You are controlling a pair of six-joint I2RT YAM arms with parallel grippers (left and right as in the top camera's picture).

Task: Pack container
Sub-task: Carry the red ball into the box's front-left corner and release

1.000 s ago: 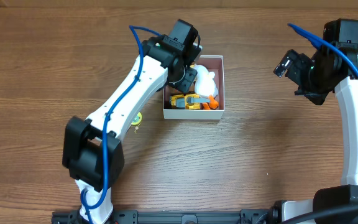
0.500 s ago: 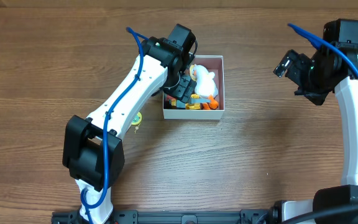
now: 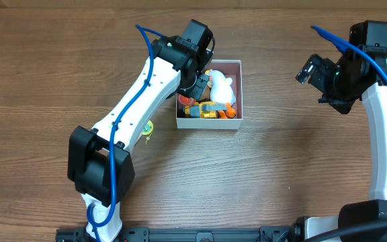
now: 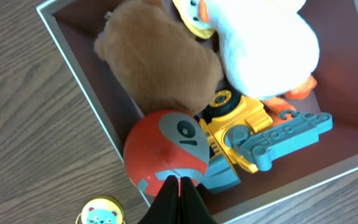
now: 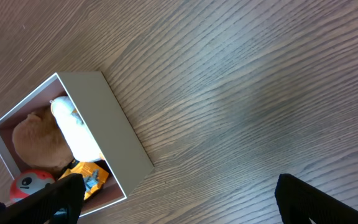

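The container (image 3: 210,124) is a small square white box with a pink-mauve inside, at the table's middle back. It holds a brown plush (image 4: 157,62), a white duck plush (image 4: 266,50), a yellow and blue excavator toy (image 4: 253,134) and a red ball (image 4: 166,149) with grey-blue marks. My left gripper (image 3: 195,87) hangs over the box's left side. In the left wrist view its fingers (image 4: 179,186) are shut together, just over the red ball. My right gripper (image 3: 312,69) is open and empty, off to the right of the box. The right wrist view shows its jaws (image 5: 179,202) spread wide, with the box (image 5: 114,134) at the left.
A small round yellow token with a teal bear face (image 3: 147,128) lies on the wood table left of the box, beside my left arm. It also shows in the left wrist view (image 4: 101,213). Bare wood table lies around the box.
My left gripper dipped lower over the box's left side half a second ago and has drawn back up a little. The right arm has not moved.
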